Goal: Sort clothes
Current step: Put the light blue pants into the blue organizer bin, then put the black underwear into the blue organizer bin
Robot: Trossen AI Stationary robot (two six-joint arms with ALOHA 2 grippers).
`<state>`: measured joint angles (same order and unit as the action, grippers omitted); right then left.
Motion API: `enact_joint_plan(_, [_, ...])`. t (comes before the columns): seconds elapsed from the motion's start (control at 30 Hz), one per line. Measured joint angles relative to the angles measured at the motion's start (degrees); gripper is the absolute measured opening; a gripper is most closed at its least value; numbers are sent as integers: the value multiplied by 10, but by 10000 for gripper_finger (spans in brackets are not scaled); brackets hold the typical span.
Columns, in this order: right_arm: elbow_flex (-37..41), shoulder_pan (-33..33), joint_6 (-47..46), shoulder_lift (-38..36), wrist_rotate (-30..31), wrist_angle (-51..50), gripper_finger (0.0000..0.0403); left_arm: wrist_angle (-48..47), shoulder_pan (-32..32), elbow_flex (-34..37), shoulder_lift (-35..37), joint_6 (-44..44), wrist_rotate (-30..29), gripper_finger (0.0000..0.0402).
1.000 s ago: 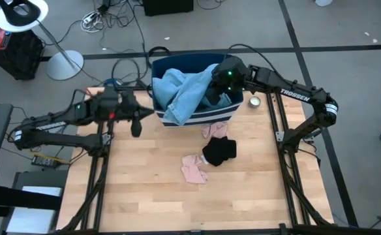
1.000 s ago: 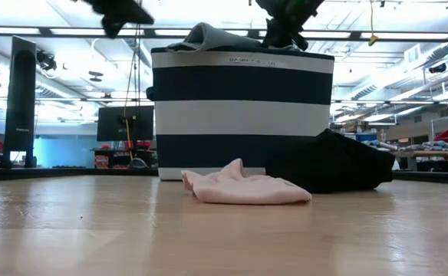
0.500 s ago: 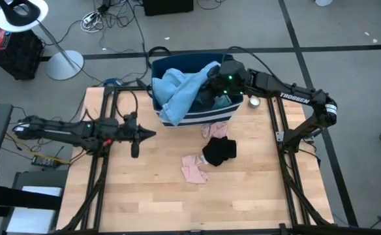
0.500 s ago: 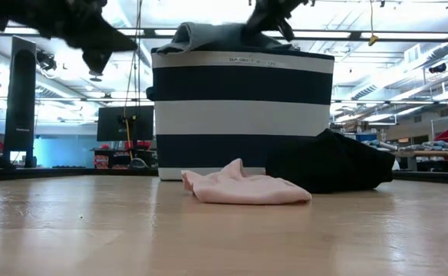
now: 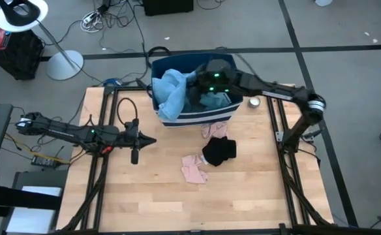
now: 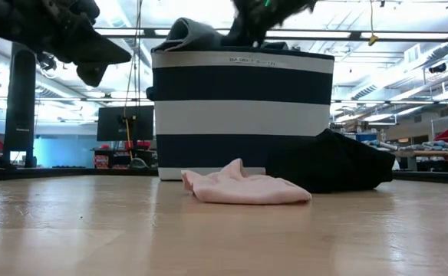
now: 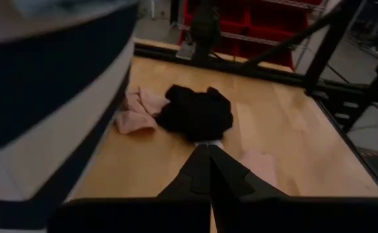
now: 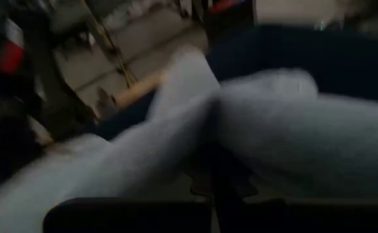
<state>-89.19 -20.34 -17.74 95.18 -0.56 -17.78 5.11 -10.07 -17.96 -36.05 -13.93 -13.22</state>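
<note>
I count three garments on the bench [image 5: 145, 189]: two pink [image 5: 192, 169], one black [image 5: 218, 151]. Denim [image 5: 172, 93] fills the bin [image 5: 197, 117]. Right end effector [image 5: 197, 88] is pinched on denim; left end effector [image 5: 152, 140] is closed, empty.

A navy-and-white striped bin [image 5: 197, 116] stands on the wooden table [image 5: 158, 189].
</note>
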Motion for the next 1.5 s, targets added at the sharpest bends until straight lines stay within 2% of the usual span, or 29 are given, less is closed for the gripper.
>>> enact_joint_plan(0.2, [-26, -35, -17, 86, -12, 7, 0, -2, -2, 6, 0, 2, 8, 0])
enact_joint_plan(0.53, [-162, -80, -37, 215, -12, -198, 0, -8, -2, 6, -3, 3, 8, 4])
enact_joint_plan(0.83, [-171, -83, -33, 254, -12, -259, 1, -10, -2, 6, -3, 4, 8, 5])
enact_joint_plan(1.07, [-167, -82, 15, 235, -16, -272, 28, -7, -2, 6, -3, 3, 8, 5])
enact_joint_plan(1.5, [-167, -74, 30, 91, -18, -328, 142, -8, -2, 6, -3, 2, 8, 6])
